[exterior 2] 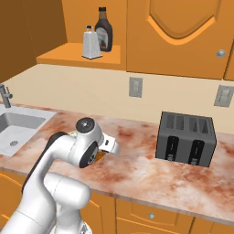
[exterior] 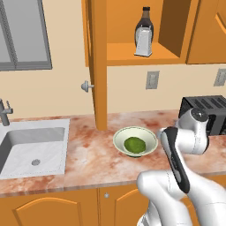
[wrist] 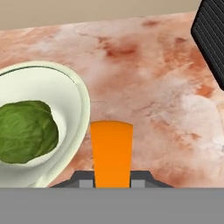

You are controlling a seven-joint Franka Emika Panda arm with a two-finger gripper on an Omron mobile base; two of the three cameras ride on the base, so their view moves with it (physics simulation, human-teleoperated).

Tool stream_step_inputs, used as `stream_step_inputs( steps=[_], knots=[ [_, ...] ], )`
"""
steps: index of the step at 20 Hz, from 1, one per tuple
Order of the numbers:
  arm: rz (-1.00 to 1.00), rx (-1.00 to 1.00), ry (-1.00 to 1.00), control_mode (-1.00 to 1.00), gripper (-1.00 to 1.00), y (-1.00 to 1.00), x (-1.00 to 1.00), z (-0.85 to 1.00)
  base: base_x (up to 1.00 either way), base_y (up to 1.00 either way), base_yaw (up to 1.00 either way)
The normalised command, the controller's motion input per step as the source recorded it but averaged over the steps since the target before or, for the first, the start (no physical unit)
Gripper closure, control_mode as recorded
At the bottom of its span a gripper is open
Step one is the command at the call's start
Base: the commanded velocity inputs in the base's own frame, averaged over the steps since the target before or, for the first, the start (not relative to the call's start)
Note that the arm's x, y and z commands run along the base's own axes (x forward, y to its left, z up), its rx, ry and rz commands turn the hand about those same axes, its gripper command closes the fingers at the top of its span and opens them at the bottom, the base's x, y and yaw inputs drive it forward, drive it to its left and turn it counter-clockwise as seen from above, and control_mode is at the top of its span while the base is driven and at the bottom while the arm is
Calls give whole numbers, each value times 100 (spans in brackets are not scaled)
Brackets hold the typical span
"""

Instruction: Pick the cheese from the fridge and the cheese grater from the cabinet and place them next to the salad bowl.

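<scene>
Now the claw [wrist: 112,181] is clamped on the cheese [wrist: 111,153], with one dark tip on each side of the orange wedge. Seen from the hand, the long axis of the wedge points straight away from the claw, toward the back wall. The salad bowl [wrist: 65,127] lies just to the side of it, and its pale rim looks almost touching the edge of the cheese, though I cannot tell if they really meet. The green leafy lump [wrist: 26,131] sits in the middle of the bowl.

On the other side of the cheese the marbled surface [wrist: 166,100] is bare, up to the dark toaster [wrist: 212,39] at the corner. So, in my judgement, the coming move depends on this one relation: the cheese must go down on the surface beside the bowl, not onto its rim. A small shift away from the bowl, toward the toaster side, would make the placing safer. How high the wedge hangs over the surface I cannot tell.

From the left base view, the bowl [exterior: 135,142] stands on the surface in front of the open cabinet [exterior: 99,62]. The cheese grater [exterior: 143,42] is on the shelf of the cabinet, upright, just in front of a dark bottle [exterior: 145,20], well apart from the arm. That part of the task looks not yet done.
</scene>
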Motion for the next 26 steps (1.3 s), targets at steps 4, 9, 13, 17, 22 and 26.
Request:
stream_step_inputs(
  steps=[4,9,13,17,22,26],
  knots=[
    [0,4,0,-100,100,-19,18,-20,0,0,0],
    [0,1,0,-100,100,-3,23,-24,0,0,0],
    [0,0,0,-100,100,0,28,-25,0,0,0],
    [0,0,0,-100,100,0,29,-20,0,0,0],
    [-3,0,0,-100,100,1,23,-21,0,0,0],
    [-3,0,1,-100,100,0,22,-30,0,0,0]
  ],
)
